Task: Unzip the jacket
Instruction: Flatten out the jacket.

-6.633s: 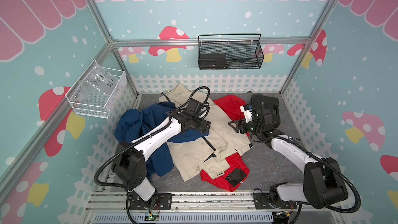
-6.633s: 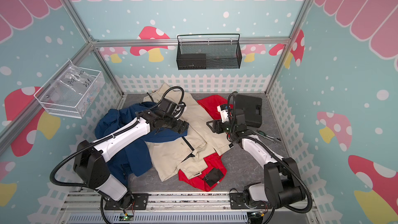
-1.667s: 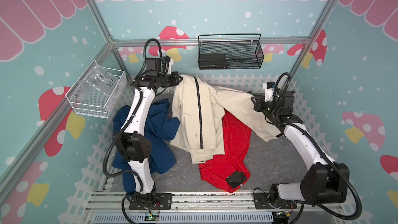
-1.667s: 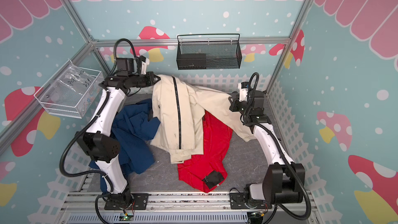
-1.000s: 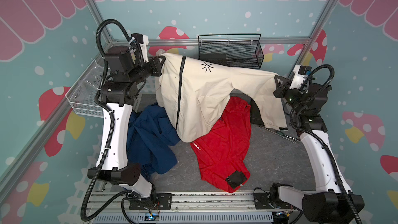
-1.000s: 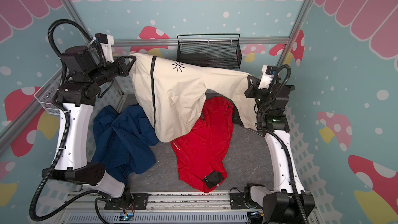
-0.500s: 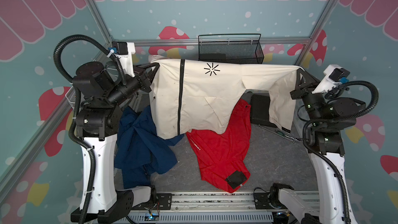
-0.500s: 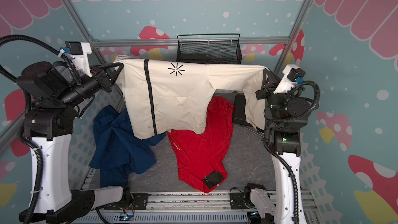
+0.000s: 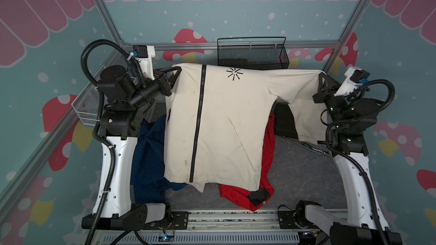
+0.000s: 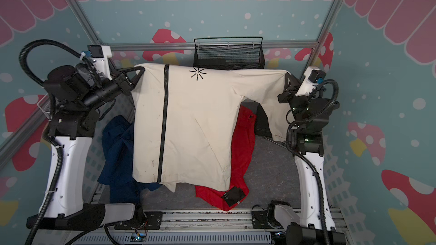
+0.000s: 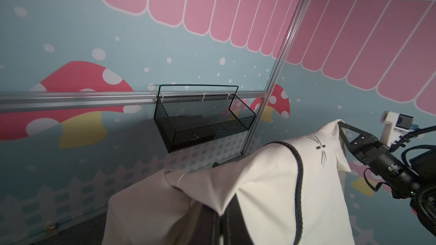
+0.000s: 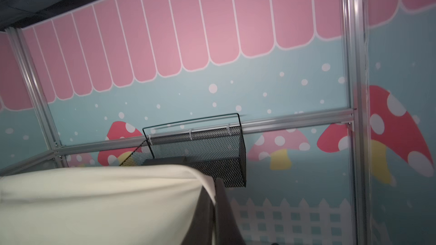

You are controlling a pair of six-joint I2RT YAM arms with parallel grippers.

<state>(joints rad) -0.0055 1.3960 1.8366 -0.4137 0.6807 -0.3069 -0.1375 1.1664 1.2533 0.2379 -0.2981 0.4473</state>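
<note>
Cream jacket (image 9: pixel 226 123) spread aloft across frame centre, black zipper (image 9: pixel 197 126) closed, left gripper (image 9: pixel 177 71) clamped on its upper-left corner, right gripper (image 9: pixel 321 77) clamped partway along its sleeve upper right, red garment (image 9: pixel 236 195), blue garment (image 9: pixel 148 152) below.

White-shelled arms (image 9: pixel 118 161) with black joints, ribbed black hoses (image 9: pixel 85 61) and, apparently, tiny green lights (image 9: pixel 348 140)

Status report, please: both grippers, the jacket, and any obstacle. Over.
Left gripper, right gripper: jaws shut on cream jacket, held up spread. Zipper looks closed, top to hem. Nothing blocks it; red garment and blue garment lie beneath.
</note>
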